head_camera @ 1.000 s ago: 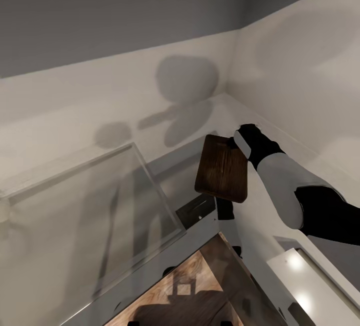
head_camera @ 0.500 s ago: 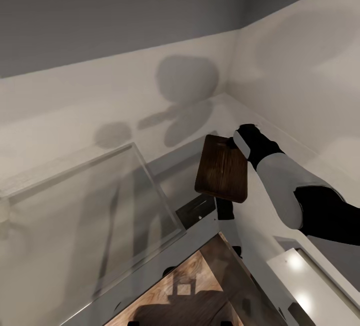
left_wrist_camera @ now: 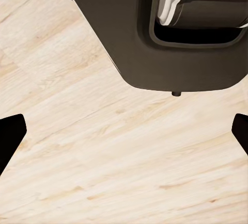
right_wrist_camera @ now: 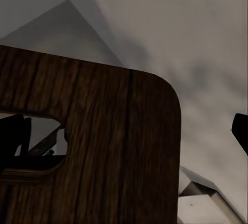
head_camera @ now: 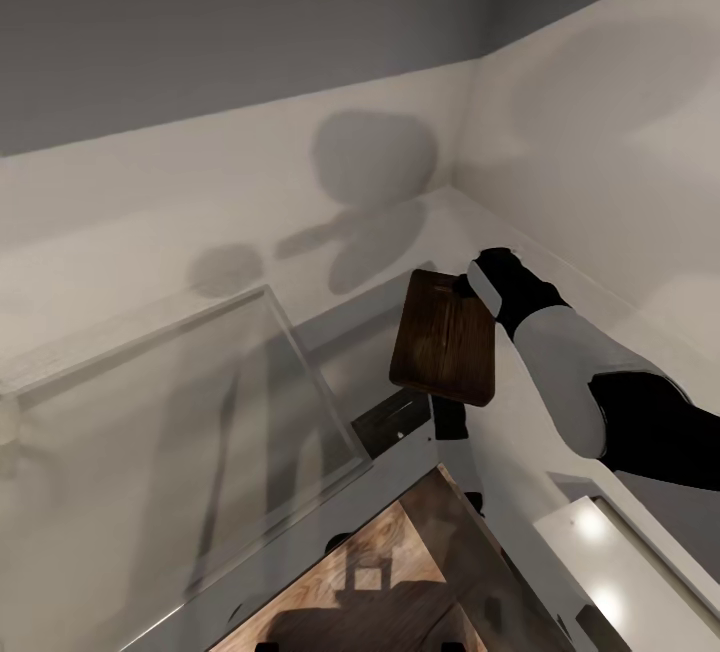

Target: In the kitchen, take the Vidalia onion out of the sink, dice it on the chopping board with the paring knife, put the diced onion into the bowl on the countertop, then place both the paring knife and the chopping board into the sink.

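1. One chopping board is in view, dark brown wood with rounded corners. It is lifted in the air above the grey countertop, close to the corner where two grey walls meet.
2. One right gripper holds this board at its far end. One black finger is at the board's slot handle and the other is well clear of the board's edge, so the jaws are wide open.
3. In the right wrist view the same board is very near the camera. Its slot handle is one opening, and dark gripper parts are visible through it. One dark fingertip appears at the edge of that picture.
4. One left gripper looks down at the light wooden plank floor. Its two dark fingertips stand far apart at opposite edges of the picture, with nothing between them, so the jaws are open and empty.
5. The dark base of the robot is above the floor in the left wrist view.
6. One sink lies left of the board in the head view, a rectangular pale grey basin. I see nothing inside it.
7. The board hangs beside the right rim of the sink, not over the basin.
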